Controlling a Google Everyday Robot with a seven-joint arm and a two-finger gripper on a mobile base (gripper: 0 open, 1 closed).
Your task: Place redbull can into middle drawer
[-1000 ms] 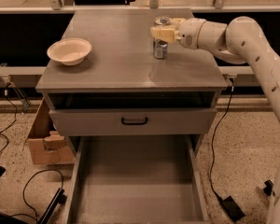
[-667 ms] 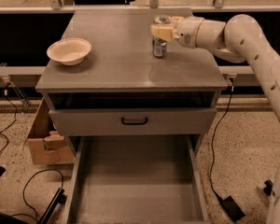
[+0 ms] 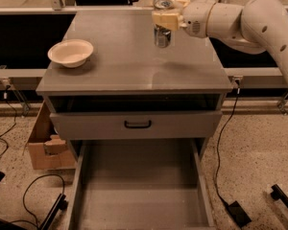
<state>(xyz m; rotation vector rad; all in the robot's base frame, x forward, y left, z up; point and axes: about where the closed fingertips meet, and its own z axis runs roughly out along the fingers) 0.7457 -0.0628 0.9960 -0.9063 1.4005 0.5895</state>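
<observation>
Our arm [image 3: 252,18] comes in from right, white forearm near level across top of view. Our wrist [image 3: 201,19] points left. Our gripper [image 3: 164,20] at arm's far end, upper centre, cream fingers [image 3: 158,19] clamped round upper part of redbull can [image 3: 162,36], can upright.

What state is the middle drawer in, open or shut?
Shut: it is the middle drawer that is pulled out, its bare floor showing. The hand holds the redbull can over the cabinet top.
</observation>
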